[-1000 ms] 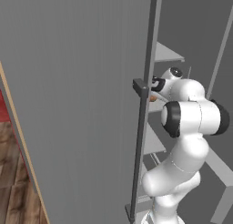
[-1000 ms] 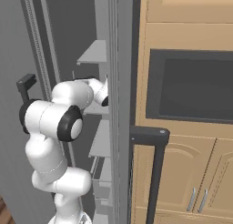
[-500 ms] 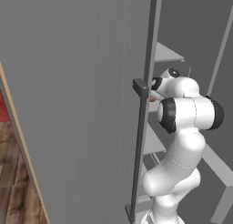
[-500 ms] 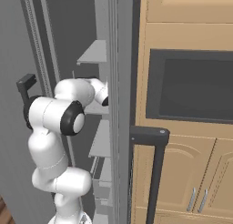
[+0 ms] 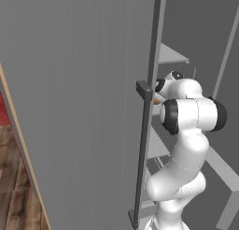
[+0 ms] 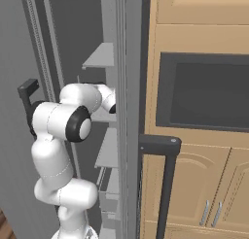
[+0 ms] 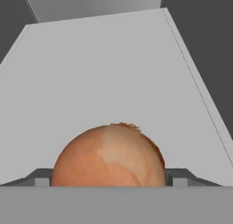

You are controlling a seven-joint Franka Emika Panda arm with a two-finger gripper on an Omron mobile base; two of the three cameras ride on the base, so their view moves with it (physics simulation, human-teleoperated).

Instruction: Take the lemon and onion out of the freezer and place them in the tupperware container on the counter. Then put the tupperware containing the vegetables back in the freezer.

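The onion (image 7: pixel 109 157), round and orange-red, lies on a light grey shelf (image 7: pixel 113 73) inside the freezer (image 5: pixel 84 107). My gripper (image 7: pixel 110 180) is astride it and open. One dark fingertip (image 7: pixel 42 180) stands close on its left and the other on its right, and I cannot tell whether they touch it. In the left base view a sliver of the onion (image 5: pixel 155 101) shows behind the door's dark bar handle (image 5: pixel 144 145). My arm reaches into the freezer at mid-shelf height. The lemon, the tupperware container and the counter are out of view.
The open grey freezer door (image 5: pixel 70 84) stands close on the arm's left. More grey shelves (image 6: pixel 102 58) sit above and below the hand. To the right are wooden cabinets with a dark built-in oven (image 6: pixel 204 92) and a second dark bar handle (image 6: pixel 165 179).
The arm's elbow has edged a little toward the freezer shelves. The base and the freezer door have not moved.
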